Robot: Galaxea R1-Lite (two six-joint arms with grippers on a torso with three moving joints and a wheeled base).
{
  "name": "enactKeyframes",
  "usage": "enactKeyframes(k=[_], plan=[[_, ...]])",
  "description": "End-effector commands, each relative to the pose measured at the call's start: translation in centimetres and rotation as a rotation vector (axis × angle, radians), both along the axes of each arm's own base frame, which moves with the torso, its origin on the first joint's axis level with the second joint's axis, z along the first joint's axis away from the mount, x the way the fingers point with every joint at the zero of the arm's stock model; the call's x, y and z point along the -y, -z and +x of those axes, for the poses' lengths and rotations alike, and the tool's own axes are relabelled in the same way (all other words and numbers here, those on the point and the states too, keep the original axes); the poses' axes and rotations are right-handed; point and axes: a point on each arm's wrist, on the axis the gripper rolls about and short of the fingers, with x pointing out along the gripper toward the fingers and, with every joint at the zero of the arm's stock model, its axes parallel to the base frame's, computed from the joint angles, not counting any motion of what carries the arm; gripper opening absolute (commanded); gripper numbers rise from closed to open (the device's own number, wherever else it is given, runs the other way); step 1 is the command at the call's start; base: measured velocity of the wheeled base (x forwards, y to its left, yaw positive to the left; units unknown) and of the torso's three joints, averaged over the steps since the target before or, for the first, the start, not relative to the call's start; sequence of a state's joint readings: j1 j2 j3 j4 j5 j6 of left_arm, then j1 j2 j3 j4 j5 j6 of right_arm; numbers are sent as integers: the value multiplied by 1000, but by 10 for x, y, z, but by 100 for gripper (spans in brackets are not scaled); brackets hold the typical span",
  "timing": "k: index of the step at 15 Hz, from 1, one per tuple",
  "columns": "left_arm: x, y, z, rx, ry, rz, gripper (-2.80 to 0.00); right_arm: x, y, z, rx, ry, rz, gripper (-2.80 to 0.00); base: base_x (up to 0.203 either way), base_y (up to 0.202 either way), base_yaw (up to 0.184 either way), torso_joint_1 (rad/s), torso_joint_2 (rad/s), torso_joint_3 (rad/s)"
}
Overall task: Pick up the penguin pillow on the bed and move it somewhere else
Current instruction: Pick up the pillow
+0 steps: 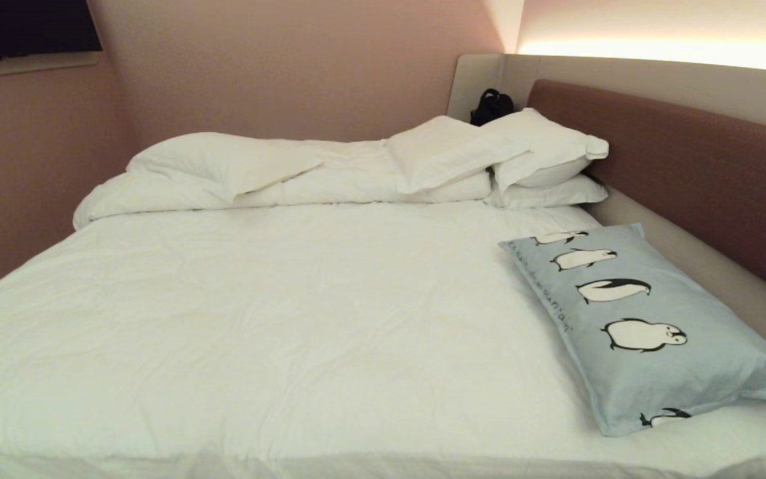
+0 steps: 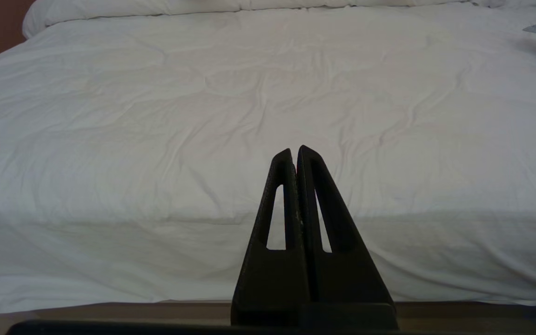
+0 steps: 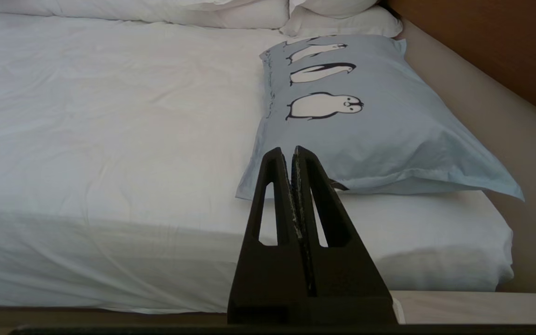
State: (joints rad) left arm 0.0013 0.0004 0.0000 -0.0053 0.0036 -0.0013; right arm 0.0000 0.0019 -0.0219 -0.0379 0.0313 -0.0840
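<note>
Black left gripper, fingers pressed together on nothing, short of the near edge of the bed. Black right gripper likewise, fingers closed and empty, short of that same edge, lined up with the near end of the penguin pillow but apart from it. Neither arm visible from the head camera.

Flat on the white sheet at the bed's near right corner: penguin pillow, pale blue-grey, flanged, long side along the beige surround, just beside it. Row of black-and-white penguins down its middle; line of small dark script along its inner edge, too small to read.

Farther along the bed, past the pillow: two stacked white pillows against the brown headboard. Beside them, across the far side, bunched white duvet. In the far corner behind the white pillows, small black object, kind unclear.
</note>
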Motion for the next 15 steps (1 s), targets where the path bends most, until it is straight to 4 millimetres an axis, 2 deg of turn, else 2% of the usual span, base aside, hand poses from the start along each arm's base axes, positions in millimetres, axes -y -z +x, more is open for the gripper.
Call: enactKeyframes(k=[1, 7, 15], plan=[[0, 0, 0, 1, -1, 1, -280, 0, 1, 0, -4, 1, -2, -280, 0, 0, 0, 0, 0, 0], [0, 0, 0, 0, -1, 0, -280, 0, 10, 2, -60, 14, 11, -280, 0, 0, 0, 0, 0, 0], [0, 0, 0, 1, -1, 0, -280, 0, 10, 2, -60, 18, 45, -280, 0, 0, 0, 0, 0, 0]])
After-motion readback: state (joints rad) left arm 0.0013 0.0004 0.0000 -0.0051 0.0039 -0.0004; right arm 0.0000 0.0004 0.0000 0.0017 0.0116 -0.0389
